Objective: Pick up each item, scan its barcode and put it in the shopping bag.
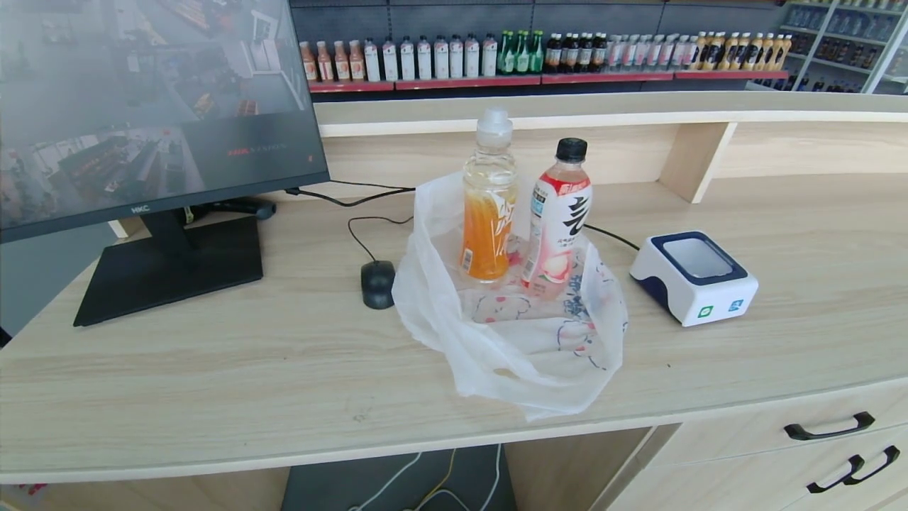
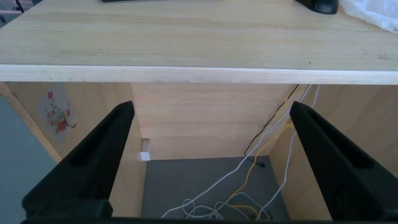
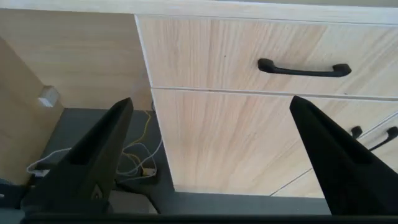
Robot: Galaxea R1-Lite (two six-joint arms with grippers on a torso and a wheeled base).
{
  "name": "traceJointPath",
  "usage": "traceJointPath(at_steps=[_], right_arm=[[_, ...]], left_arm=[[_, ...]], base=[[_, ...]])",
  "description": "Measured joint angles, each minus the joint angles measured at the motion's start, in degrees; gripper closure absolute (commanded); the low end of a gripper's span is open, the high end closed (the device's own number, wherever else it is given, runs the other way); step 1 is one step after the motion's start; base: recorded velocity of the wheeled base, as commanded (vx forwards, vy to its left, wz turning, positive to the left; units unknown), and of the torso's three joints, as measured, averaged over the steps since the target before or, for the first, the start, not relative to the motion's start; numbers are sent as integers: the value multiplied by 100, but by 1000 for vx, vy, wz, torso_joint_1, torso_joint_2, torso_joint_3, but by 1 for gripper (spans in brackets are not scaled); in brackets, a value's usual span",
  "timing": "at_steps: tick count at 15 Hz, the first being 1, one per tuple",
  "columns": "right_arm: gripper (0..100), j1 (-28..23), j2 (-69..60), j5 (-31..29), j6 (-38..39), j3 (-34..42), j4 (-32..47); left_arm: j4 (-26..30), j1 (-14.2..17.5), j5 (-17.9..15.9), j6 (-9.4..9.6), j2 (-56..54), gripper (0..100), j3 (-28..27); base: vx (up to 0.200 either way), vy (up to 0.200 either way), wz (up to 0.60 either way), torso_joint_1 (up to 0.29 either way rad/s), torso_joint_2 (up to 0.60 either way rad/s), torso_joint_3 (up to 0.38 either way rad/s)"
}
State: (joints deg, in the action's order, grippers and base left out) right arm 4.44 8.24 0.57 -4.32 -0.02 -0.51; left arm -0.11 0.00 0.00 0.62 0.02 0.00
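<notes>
Head view has the orange drink bottle and the pink peach bottle upright, side by side in the white shopping bag on the table, with the barcode scanner near on the right. Below the table edge, the left pincer gapes wide above loose cables. The right pincer, equally wide, faces the drawers.

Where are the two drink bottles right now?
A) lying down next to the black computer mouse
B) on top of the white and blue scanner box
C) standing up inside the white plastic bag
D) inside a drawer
C: the clear plastic bottle of orange drink and the pink-labelled bottle with a black cap both stand upright within the open white plastic shopping bag on the counter.
</notes>
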Motion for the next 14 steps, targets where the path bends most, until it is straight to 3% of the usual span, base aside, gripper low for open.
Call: traceJointPath(at_steps=[4,7,13,14], right_arm=[[0,-347,-603,-24,137,0,29],[0,-395,-794,-17,336,0,35],[0,-402,-842,-13,352,2,40],[0,-402,-845,-15,350,2,38]], left_arm=[[4,0,2,-2,0,0,0],[4,0,0,0,0,0,0],[6,0,0,11,0,0,0],[4,0,0,13,0,0,0]], base=[[0,0,0,0,0,0],[-200,0,0,6,4,4],[0,0,0,0,0,0],[0,-200,0,2,2,-2]])
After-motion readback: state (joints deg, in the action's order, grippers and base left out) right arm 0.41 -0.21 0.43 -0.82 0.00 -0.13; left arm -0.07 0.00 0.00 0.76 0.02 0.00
